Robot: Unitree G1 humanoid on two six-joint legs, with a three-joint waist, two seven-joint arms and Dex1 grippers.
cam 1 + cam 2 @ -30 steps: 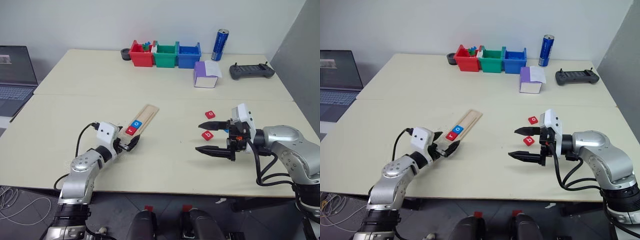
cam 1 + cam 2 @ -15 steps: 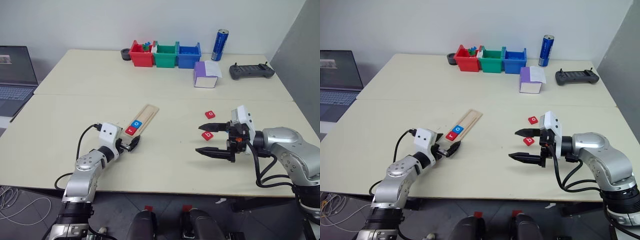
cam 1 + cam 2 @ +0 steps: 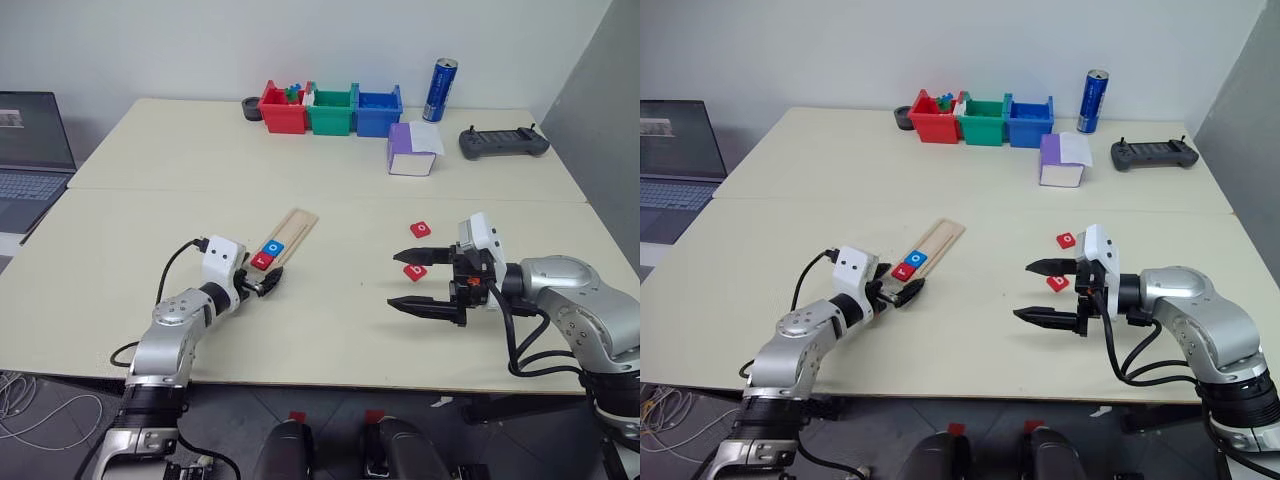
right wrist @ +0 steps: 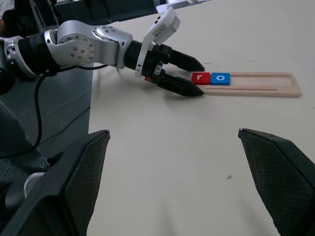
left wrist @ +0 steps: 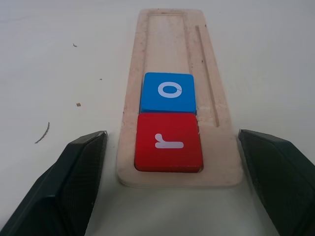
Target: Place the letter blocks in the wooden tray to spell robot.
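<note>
While L gripper (image 5: 167, 162) has crept fwd to tray's near end, fingers spread, straddling wooden tray (image 5: 167, 59), empty. r tile (image 5: 168, 142) + o tile (image 5: 168, 92) seated. R gripper (image 3: 428, 280) unmoved, agape, empty, beside b tile (image 3: 414, 271), other red tile (image 3: 421, 229). Three left.

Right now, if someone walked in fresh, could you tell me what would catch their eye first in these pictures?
Probably the wooden tray on the table's left half, holding a red r tile and a blue o tile at its near end, with the open left gripper straddling that end. To the right, the open right gripper hovers beside two loose red tiles.
</note>
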